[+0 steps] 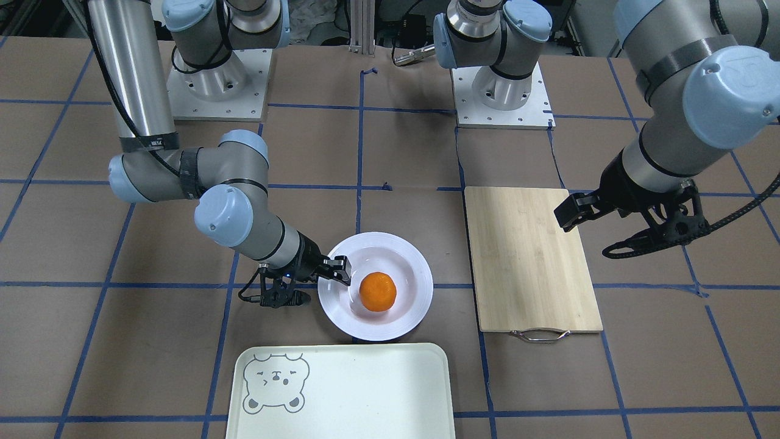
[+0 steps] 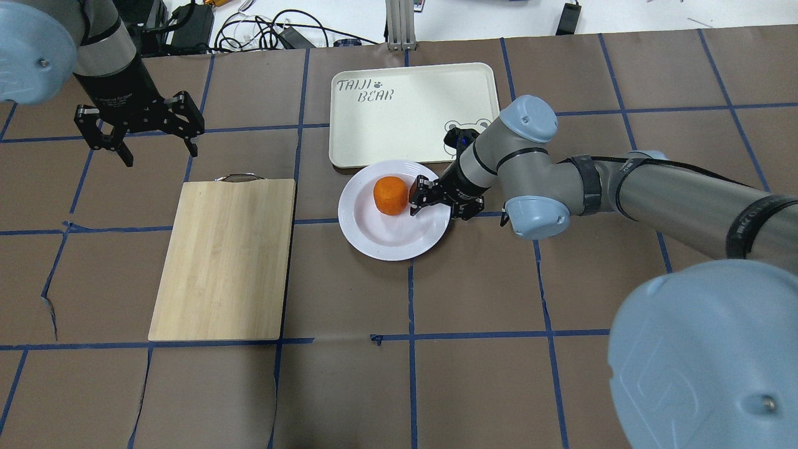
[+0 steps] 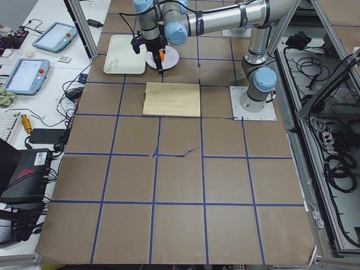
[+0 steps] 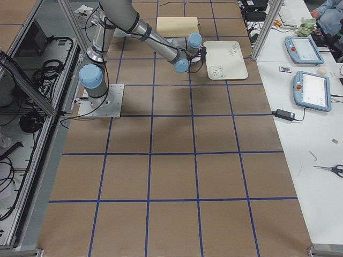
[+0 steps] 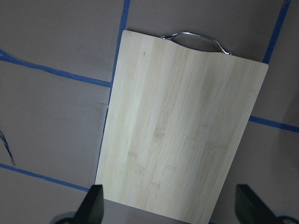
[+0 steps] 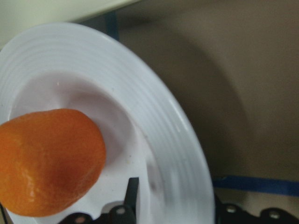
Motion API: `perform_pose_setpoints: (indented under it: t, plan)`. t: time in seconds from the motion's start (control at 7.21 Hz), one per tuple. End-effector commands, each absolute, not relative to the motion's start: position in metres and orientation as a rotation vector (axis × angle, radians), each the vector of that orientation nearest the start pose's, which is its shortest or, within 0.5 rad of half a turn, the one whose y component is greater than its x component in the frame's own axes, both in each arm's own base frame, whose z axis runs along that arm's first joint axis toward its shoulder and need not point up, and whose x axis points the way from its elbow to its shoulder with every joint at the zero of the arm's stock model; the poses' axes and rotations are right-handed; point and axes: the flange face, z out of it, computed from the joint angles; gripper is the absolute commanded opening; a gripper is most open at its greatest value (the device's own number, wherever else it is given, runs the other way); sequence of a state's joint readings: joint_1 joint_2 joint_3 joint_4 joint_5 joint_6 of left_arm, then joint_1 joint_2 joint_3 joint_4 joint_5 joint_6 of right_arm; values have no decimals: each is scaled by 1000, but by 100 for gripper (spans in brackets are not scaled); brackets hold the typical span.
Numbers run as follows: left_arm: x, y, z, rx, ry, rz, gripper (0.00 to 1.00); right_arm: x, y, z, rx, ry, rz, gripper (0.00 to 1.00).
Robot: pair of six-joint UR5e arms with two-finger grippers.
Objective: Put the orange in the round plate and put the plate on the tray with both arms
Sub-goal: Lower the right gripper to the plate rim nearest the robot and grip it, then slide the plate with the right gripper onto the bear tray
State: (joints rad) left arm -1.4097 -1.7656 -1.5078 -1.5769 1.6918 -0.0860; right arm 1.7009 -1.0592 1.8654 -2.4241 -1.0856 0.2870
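Observation:
The orange (image 1: 378, 291) (image 2: 391, 195) (image 6: 46, 158) lies in the sunken centre of the round plate (image 1: 396, 244) (image 2: 386, 246) (image 6: 163, 116), which rests on the table just short of the tray (image 1: 365, 396) (image 2: 411, 112). My right gripper (image 1: 343, 272) (image 2: 414, 196) hovers low over the plate's rim beside the orange, half open and closing, with the rim between its fingers. My left gripper (image 2: 159, 154) (image 5: 170, 205) hangs wide open and empty above the table, by the handle end of the cutting board.
A wooden cutting board (image 1: 530, 256) (image 2: 227, 255) (image 5: 182, 126) with a metal handle lies flat between the plate and my left arm. The tray carries a grey bear face (image 1: 274, 381) in one corner. Brown paper with blue tape lines covers the table.

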Motion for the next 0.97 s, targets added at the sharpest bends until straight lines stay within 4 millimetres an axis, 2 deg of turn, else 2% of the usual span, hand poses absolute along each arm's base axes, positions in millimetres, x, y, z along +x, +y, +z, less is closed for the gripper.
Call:
perform_pose_setpoints:
  t: [0.0,0.28,0.42,0.69,0.83]
  plan:
    - [-30,-568,416,-359,2997,215,100,256,-557,174,318,2642,89,0]
    - [-30,-568,416,-359,2997,215,100,260,-579,207,303,2630,13,0]
    - [-30,-569,417,-359,2997,213,100,258,-597,227,292,2612,-42,0]
    - [-30,-569,417,-357,2997,213,100,260,-647,266,273,2588,-140,0]
    - [-30,-569,417,-359,2997,213,100,260,-682,253,276,2583,-158,0]
